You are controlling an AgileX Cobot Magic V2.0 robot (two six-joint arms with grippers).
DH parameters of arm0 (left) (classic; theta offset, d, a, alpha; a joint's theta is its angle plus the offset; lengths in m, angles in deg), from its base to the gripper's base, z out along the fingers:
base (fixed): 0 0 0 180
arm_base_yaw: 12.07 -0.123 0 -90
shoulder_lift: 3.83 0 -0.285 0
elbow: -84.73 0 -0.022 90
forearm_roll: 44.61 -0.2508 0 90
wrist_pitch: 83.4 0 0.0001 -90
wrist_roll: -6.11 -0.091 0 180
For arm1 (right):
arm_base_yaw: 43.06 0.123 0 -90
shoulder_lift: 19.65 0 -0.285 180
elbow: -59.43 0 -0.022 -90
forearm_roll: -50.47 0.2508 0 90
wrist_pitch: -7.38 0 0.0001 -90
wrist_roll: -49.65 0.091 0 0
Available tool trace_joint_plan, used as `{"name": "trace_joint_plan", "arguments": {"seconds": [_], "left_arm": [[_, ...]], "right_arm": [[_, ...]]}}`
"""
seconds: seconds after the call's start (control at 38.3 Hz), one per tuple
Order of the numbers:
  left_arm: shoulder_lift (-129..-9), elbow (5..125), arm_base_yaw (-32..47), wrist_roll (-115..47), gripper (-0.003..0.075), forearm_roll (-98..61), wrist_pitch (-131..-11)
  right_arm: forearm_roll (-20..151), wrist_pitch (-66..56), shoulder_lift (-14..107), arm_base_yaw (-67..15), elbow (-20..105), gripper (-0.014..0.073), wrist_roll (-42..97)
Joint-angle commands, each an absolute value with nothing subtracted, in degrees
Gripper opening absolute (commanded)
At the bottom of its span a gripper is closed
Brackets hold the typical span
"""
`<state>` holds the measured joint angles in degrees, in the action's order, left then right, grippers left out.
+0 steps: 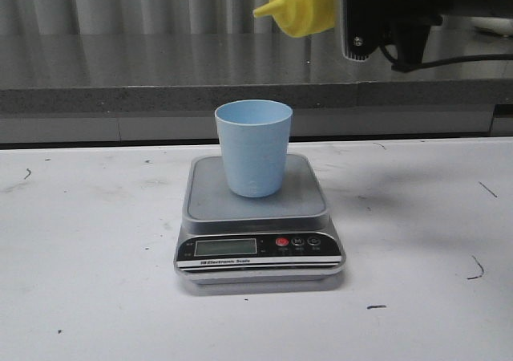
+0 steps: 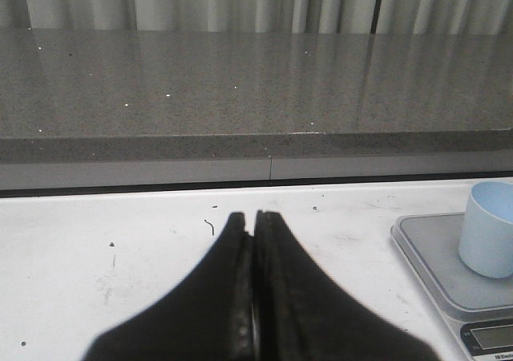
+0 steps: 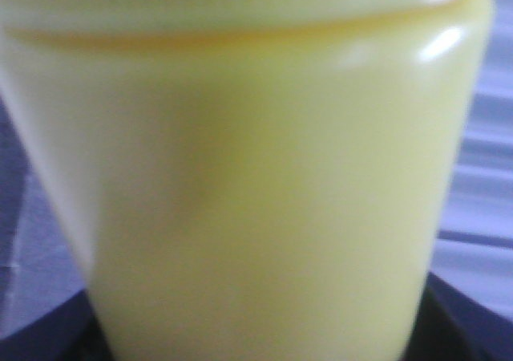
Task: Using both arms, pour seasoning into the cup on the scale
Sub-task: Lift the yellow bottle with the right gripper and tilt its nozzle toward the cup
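Seasoning tipped above the cup

The right gripper (image 1: pixel 361 20) grips the seasoning (image 1: pixel 303 4) sideways, nozzle above the cup (image 1: pixel 253 147) on the scale (image 1: pixel 258 217) (ready to pour); the left gripper (image 2: pixel 253 221), jaws closed and empty, waits beside it.

Yellow seasoning bottle (image 1: pixel 309 4) being held tipped high at upper right, nozzle pointing left, pale-blue cup (image 1: pixel 253 147) being carried upright on the silver-grey scale (image 1: pixel 258 221), scale being supported by the white desk (image 1: pixel 88 249)
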<state>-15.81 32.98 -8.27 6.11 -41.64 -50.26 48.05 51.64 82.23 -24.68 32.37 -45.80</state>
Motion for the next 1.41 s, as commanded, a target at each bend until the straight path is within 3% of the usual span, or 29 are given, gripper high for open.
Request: {"name": "trace_joint_plan", "arguments": {"seconds": [0.0,0.37,0.71,1.1,1.2,1.38], "left_arm": [[-16.51,34.41,-8.37,6.54,-0.0020,-41.08,-55.23],[-16.51,34.41,-8.37,6.54,-0.0020,-41.08,-55.23],[-16.51,34.41,-8.37,6.54,-0.0020,-41.08,-55.23],[-16.51,34.41,-8.37,6.54,-0.0020,-41.08,-55.23],[-16.51,34.41,-8.37,6.54,-0.0020,-41.08,-55.23],[-16.51,34.41,-8.37,6.54,-0.0020,-41.08,-55.23]], "right_arm": [[46.33,58.90,79.67,-25.03,37.41,0.0150,-55.18],[44.99,58.46,79.67,-25.03,41.28,0.0150,-61.50],[44.86,49.65,79.67,-25.03,41.40,0.0150,-67.12],[45.78,55.36,79.67,-25.03,41.40,0.0150,-66.86],[48.69,59.65,79.67,-25.03,41.40,0.0150,-60.97],[62.26,68.81,79.67,-24.33,41.40,0.0150,-37.37]]}}
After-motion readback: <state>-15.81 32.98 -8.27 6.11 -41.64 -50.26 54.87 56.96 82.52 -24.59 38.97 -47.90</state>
